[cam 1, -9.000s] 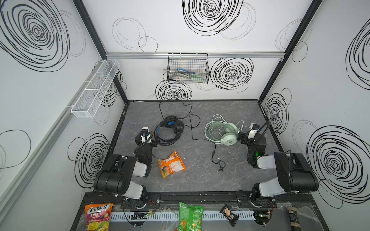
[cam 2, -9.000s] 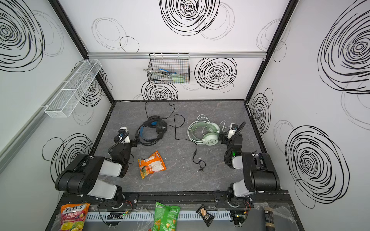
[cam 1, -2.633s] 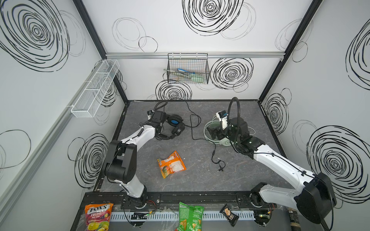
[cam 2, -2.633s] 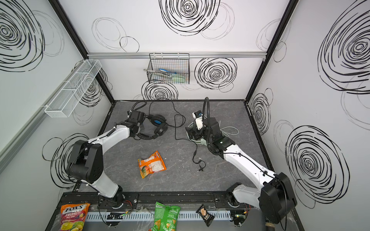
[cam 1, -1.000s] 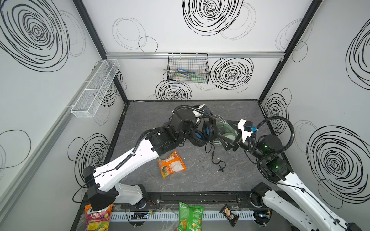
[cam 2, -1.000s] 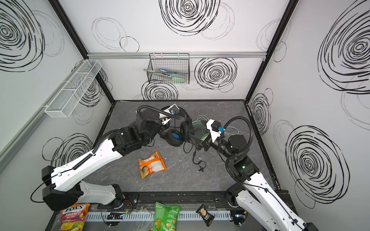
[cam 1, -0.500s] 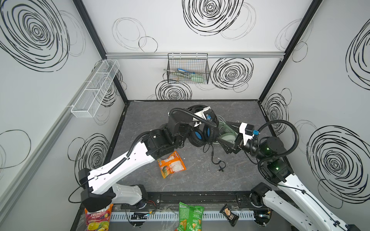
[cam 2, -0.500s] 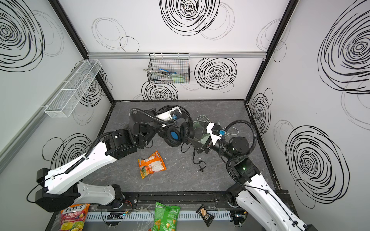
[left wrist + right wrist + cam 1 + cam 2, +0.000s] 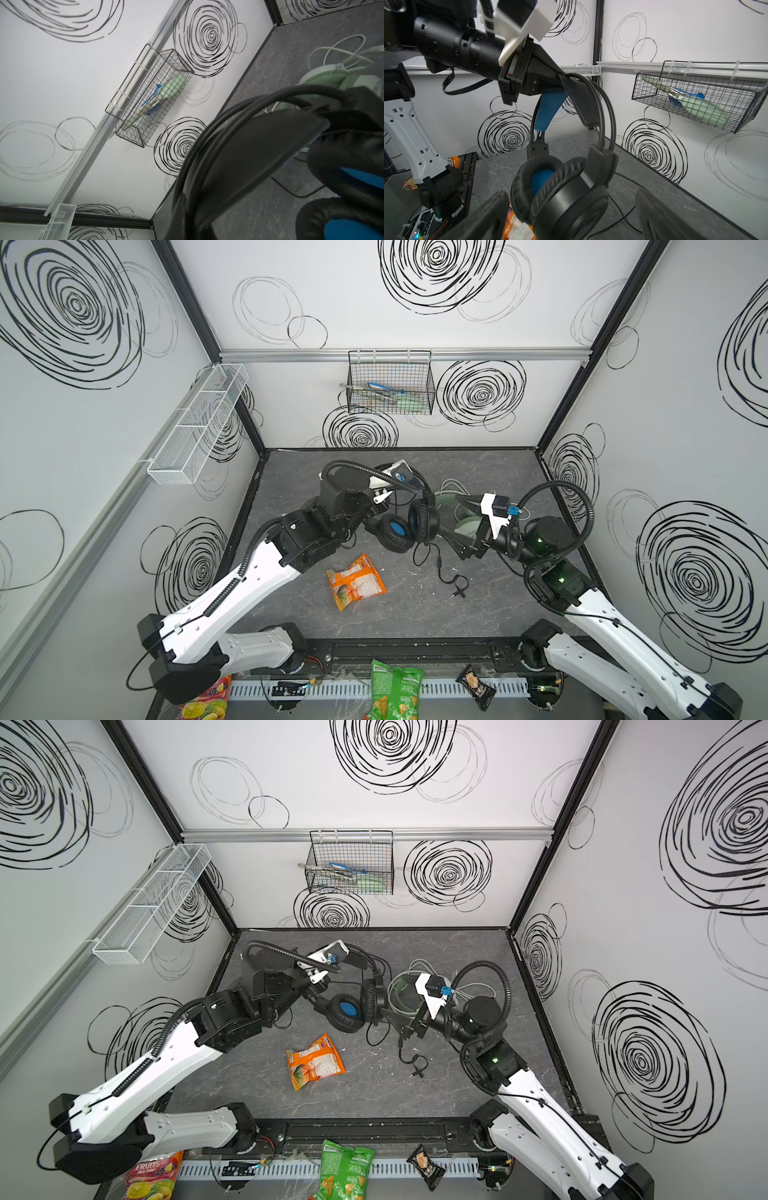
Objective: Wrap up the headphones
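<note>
Reading "FRUITS": red snack bag (image 9: 151,1171) at front. Hanging from left hand (image 9: 562,82), clamped shut on headband (image 9: 583,99): black headphones (image 9: 399,526), clear of surface (image 9: 395,614); flat on it nine seconds back. Spread wide, gripping nothing, flanking one earcup (image 9: 550,187): right hand (image 9: 572,194). Flat on surface behind right hand: mint headphones (image 9: 467,527).

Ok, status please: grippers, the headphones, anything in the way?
Left gripper shut on black headset, at headband, held off table. Right gripper open beside its earcups. Its cable trails loose on table; mint-green headset lies behind.
</note>
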Controlling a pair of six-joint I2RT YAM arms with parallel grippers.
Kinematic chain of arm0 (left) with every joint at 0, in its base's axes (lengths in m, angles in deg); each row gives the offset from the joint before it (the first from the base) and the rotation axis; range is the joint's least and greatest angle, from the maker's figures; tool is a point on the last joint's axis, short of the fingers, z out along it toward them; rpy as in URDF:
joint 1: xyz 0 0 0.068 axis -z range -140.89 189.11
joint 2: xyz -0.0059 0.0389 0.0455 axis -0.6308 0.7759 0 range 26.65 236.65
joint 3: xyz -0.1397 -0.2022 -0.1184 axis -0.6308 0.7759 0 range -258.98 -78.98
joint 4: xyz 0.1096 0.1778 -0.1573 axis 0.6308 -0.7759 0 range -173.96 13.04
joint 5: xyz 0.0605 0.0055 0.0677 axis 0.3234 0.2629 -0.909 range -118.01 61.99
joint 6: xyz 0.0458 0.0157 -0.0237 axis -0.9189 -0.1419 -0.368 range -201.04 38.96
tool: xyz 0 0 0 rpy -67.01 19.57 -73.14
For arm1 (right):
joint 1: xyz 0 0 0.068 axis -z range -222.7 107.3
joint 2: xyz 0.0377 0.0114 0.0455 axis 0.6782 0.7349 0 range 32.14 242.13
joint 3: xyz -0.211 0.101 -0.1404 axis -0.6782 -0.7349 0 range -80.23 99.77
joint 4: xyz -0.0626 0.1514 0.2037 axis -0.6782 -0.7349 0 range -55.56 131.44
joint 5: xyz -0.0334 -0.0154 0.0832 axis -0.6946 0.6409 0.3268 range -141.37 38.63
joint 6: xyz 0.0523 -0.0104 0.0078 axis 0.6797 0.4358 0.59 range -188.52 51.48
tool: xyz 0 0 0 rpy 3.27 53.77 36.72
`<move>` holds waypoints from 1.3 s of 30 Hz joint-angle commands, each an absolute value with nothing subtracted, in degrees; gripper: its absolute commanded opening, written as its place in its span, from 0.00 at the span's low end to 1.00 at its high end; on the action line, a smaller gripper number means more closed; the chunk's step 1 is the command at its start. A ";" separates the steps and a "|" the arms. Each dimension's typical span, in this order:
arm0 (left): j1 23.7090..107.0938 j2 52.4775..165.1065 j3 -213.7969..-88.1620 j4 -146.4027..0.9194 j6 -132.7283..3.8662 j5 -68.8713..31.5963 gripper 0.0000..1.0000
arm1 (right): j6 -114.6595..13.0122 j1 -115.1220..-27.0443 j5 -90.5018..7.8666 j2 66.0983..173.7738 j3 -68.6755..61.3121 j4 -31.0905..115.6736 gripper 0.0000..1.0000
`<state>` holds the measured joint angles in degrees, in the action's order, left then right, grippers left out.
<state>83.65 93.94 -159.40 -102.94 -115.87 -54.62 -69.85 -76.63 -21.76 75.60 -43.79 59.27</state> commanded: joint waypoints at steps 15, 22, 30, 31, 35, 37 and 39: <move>74.55 90.38 -169.80 -99.36 -96.28 -42.37 0.00 | -67.66 -77.94 -20.78 78.50 -52.98 70.93 0.96; 74.57 90.89 -173.46 -100.95 -93.37 -40.16 0.00 | -66.68 -78.29 -17.10 83.78 -52.03 72.83 0.94; 74.56 91.97 -176.63 -101.77 -90.37 -38.92 0.00 | -65.71 -79.31 -15.07 88.34 -52.28 75.86 0.85; 74.55 92.17 -177.00 -101.70 -90.02 -38.86 0.00 | -65.24 -79.28 -15.22 88.93 -52.36 76.38 0.84; 74.53 93.10 -178.83 -101.42 -88.80 -38.80 0.00 | -64.64 -79.46 -15.09 90.92 -52.64 78.72 0.77; 74.46 93.48 -179.82 -101.23 -88.09 -38.73 0.00 | -64.40 -79.58 -15.32 91.58 -52.72 79.44 0.73; 74.44 93.86 -180.59 -101.01 -87.44 -38.50 0.00 | -64.09 -79.61 -15.82 91.81 -53.01 80.28 0.69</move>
<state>74.82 94.00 -177.28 -107.29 -91.47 -39.63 -64.93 -79.19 -16.04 91.68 -52.36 76.07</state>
